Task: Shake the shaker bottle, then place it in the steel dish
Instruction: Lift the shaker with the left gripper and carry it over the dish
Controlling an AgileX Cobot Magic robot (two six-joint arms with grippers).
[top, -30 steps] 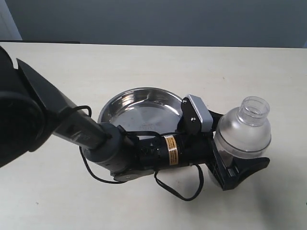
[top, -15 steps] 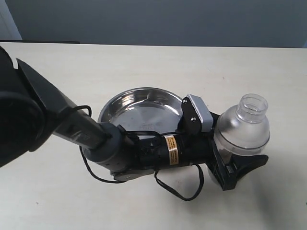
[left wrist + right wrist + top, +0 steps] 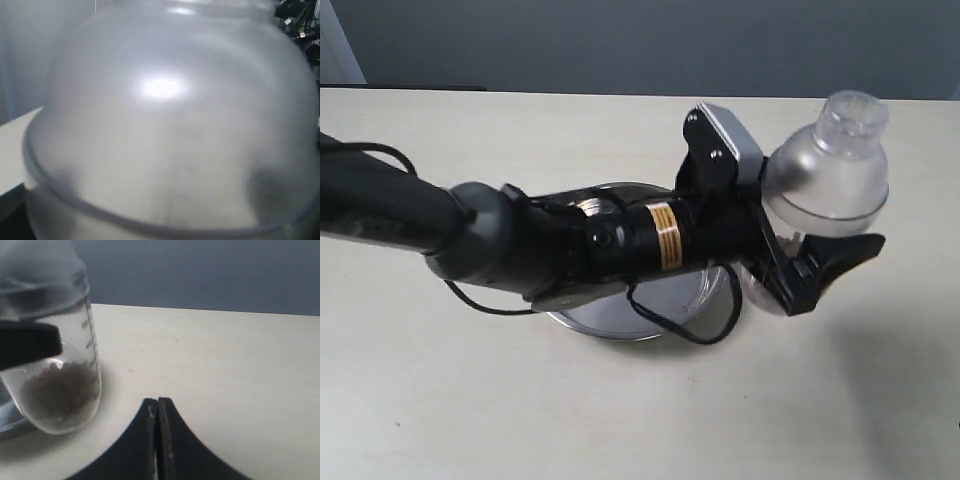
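Observation:
The shaker bottle (image 3: 830,170) hangs in the air to the right of the steel dish (image 3: 605,328), with my left gripper (image 3: 798,255) shut around its clear body below the frosted dome. Its small clear cap points up. The left arm crosses over the dish and hides most of it. In the left wrist view the blurred frosted dome of the shaker bottle (image 3: 165,125) fills the picture. The right wrist view shows the shaker bottle (image 3: 65,365) with brown granules (image 3: 60,390) at its bottom, a black left finger (image 3: 27,345) across it, and the dish rim (image 3: 9,421). My right gripper (image 3: 158,402) is shut on nothing.
The pale tabletop (image 3: 470,420) stretches around the dish. A dark wall (image 3: 620,40) stands behind the far table edge. A black cable (image 3: 690,335) loops under the left wrist, over the dish.
The left arm has lifted and swung towards the far side, carrying the shaker bottle up and away from the table. The forearm now lies across the dish.

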